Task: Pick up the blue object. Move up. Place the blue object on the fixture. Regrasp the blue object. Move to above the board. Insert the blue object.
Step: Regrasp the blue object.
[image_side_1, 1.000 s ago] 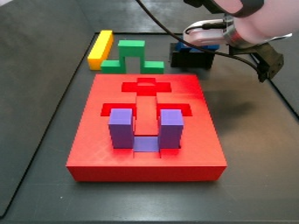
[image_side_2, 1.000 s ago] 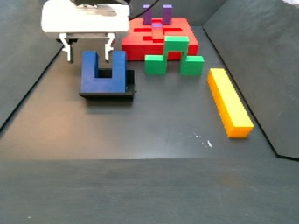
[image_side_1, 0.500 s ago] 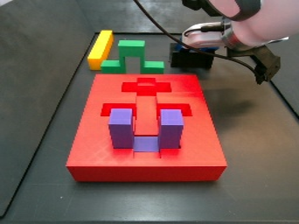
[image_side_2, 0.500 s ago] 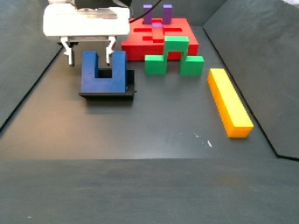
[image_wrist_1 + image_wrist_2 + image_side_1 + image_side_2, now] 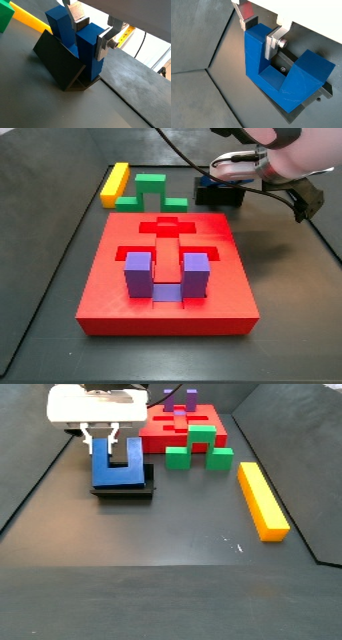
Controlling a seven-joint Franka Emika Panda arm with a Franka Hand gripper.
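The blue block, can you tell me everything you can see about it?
The blue object is a dark blue U-shaped block with a matte, plastic look: two square prongs joined by a bar. It leans against the black fixture, prongs pointing up, beside the red board. The gripper is down over it, its silver fingers on either side of one prong. In a wrist view one pad lies against that prong. The other prong stands free.
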